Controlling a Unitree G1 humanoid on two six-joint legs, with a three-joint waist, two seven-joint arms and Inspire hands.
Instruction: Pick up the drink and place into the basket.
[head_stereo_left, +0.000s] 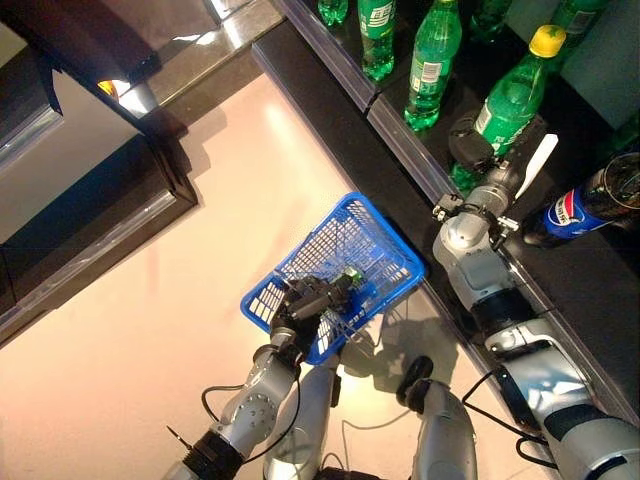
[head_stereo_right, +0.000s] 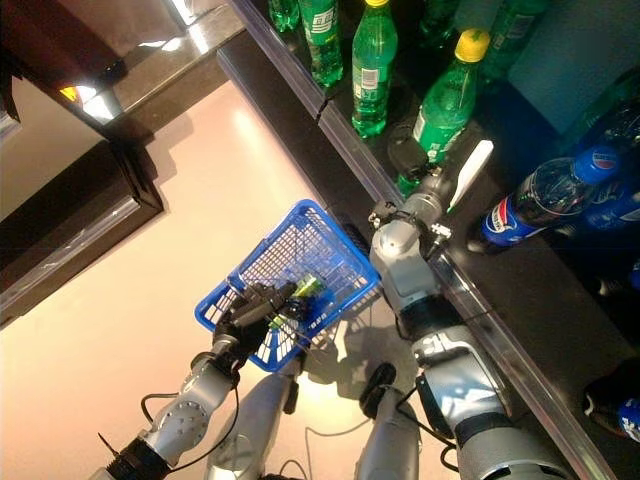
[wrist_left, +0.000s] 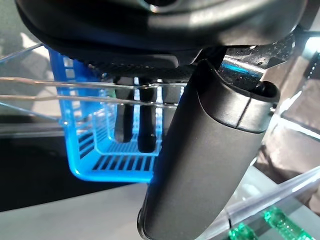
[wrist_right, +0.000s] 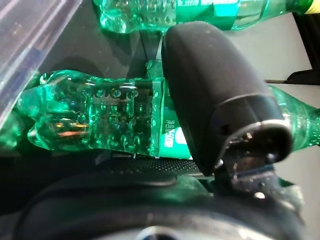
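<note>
A green bottle with a yellow cap (head_stereo_left: 512, 100) stands on the dark shelf at the right. My right hand (head_stereo_left: 472, 148) is at its lower part, with the dark thumb on one side and the straight white-covered fingers (head_stereo_left: 537, 162) on the other. In the right wrist view the bottle (wrist_right: 100, 120) lies against the palm, with the thumb (wrist_right: 210, 90) straight in front of it. My left hand (head_stereo_left: 305, 305) is shut on the thin wire handles (wrist_left: 75, 82) of the blue basket (head_stereo_left: 340, 235). It holds the basket up off the floor, low and in front, beside the shelf.
More green bottles (head_stereo_left: 433, 60) stand along the shelf behind its clear front rail (head_stereo_left: 400, 140). A dark cola bottle with a blue label (head_stereo_left: 590, 205) lies right of my right hand. A dark counter (head_stereo_left: 90, 200) runs along the left across the pale floor.
</note>
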